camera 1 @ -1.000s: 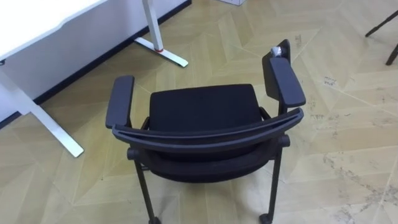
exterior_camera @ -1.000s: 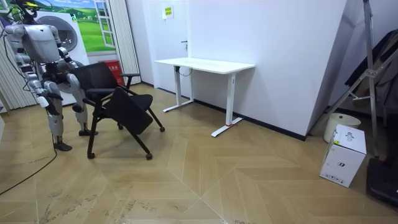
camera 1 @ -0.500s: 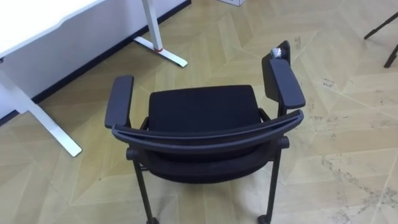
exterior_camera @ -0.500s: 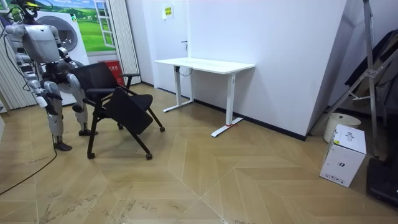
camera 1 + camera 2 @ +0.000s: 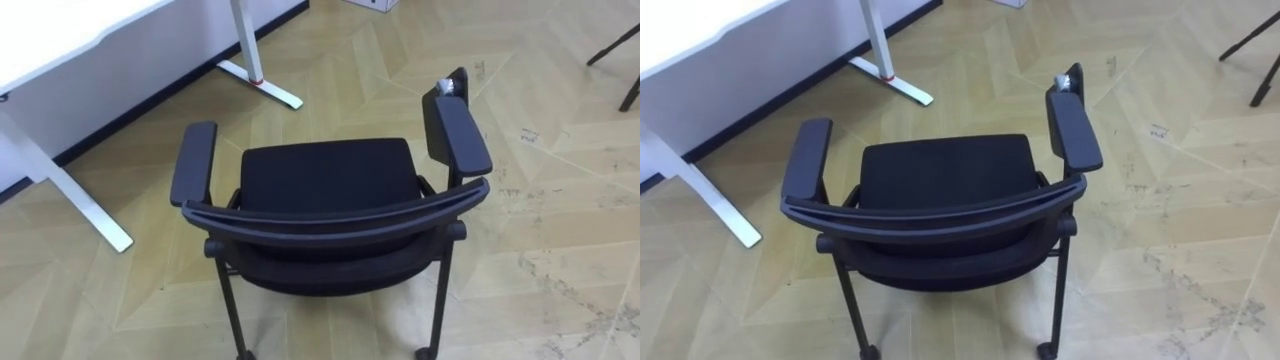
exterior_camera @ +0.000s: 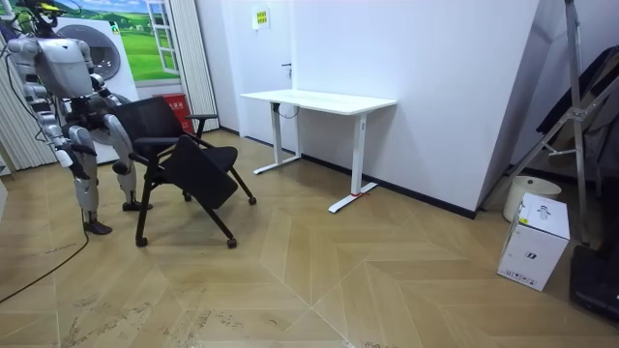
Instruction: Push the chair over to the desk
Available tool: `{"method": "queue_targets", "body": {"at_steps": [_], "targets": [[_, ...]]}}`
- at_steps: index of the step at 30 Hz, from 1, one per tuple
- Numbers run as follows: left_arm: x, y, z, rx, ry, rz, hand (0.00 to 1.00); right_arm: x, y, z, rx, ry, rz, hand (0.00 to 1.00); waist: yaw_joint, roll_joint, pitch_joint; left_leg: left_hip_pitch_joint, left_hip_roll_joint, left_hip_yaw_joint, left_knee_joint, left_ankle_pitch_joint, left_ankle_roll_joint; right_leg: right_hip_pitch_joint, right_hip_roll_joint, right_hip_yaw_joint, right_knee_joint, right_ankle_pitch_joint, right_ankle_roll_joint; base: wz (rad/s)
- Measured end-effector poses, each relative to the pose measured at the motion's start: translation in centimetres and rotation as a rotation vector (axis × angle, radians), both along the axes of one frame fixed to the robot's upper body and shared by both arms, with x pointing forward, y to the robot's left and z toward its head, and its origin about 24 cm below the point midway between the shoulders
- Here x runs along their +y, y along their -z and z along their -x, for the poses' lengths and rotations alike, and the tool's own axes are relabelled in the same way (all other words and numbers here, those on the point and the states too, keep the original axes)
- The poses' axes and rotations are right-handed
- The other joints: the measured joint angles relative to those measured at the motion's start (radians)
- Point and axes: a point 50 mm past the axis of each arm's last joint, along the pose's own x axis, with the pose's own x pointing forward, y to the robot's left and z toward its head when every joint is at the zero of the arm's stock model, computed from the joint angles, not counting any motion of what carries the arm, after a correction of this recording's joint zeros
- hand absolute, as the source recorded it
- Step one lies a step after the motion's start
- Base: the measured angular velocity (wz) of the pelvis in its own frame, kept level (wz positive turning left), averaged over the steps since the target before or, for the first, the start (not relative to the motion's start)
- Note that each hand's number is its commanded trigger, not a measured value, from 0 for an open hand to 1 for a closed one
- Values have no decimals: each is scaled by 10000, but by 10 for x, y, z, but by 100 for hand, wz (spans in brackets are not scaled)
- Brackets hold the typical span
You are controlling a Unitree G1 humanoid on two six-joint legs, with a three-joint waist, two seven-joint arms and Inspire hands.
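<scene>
Chair: black mesh armchair on castors, set upright on the wood-plank floor
Robot: placed close behind the backrest
Counter: white-topped, white-legged, beyond the chair
Hands: state cannot be told

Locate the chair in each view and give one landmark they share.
Left eye view: chair at centre, backrest nearest the camera.
Right eye view: chair at centre, slightly left.
Room view: chair at left, in front of the robot.
Shared landmark: white desk, beyond the chair.
</scene>
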Motion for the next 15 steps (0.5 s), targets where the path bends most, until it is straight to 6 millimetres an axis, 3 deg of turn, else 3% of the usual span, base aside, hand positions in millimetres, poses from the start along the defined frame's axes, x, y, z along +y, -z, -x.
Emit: {"method": "queue_targets", "body": {"at_steps": [1,5,10,13,15], "targets": [[5,-2,-2,-80,-148,-390,0,-2,0,2,58,39,96,0,-25,32,25,-8,0,-13,0,-3,4,-6,0,-5,0,-2,2,0],[17,-12,-18,-649,-276,-1563,0,-4,-1,0,9,132,198,0,-52,203,-25,-36,-1,-16,13,-7,10,-31,4,23,2,-7,9,0],[35,-39,-60,-2140,511,-3877,0,-11,-3,0,-18,183,359,0,-68,321,-44,31,-10,-9,-17,-8,12,20,-1,58,1,-7,9,0],[37,-55,-85,-2937,1079,-5014,0,-15,-3,1,56,137,480,0,-98,390,-21,10,-11,-43,-18,-7,11,22,7,51,3,-6,9,2],[38,-64,-96,-3335,1463,-5546,0,-15,-4,0,51,29,507,0,-86,427,-46,18,-10,-28,-17,-7,11,22,7,53,4,-6,9,0]]}}
